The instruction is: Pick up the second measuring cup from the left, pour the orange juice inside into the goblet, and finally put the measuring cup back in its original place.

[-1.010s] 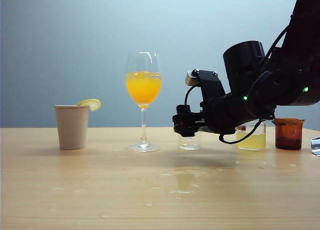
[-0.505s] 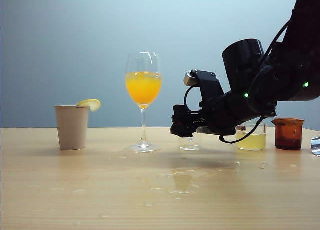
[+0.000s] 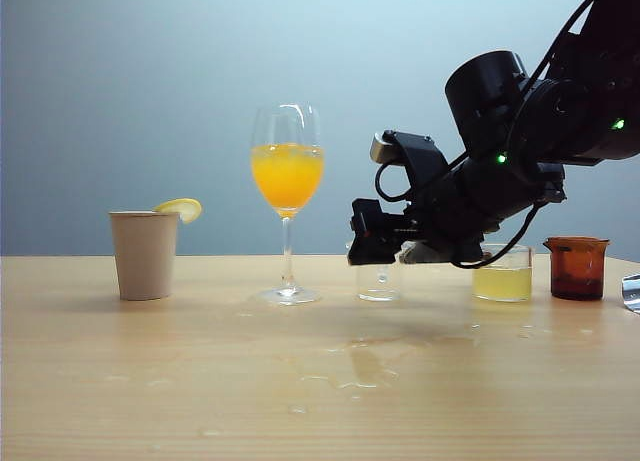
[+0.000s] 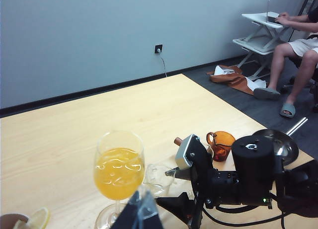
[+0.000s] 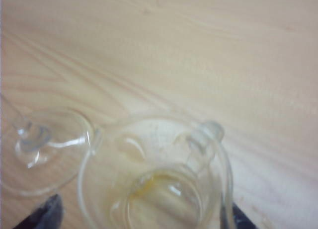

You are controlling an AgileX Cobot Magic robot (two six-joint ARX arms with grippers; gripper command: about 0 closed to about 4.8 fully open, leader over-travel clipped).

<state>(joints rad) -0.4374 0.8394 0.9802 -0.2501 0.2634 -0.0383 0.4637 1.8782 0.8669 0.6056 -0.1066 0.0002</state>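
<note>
The cup (image 3: 379,282) is sitting emptied at the goblet's (image 3: 287,196) three o'clock — right gripper (image 3: 372,243) is hovering wide open, holding nothing; left gripper (image 4: 140,216) shut, empty — retreat next.

You see bright orange juice (image 3: 287,173) in the clear goblet (image 3: 287,196). The measuring cup (image 3: 379,281) is clear glass, the paper cup (image 3: 144,254) beige with a yellow lemon slice (image 3: 180,209). The right gripper (image 3: 372,243) is black, the table (image 3: 200,381) pale wood grain.
</note>
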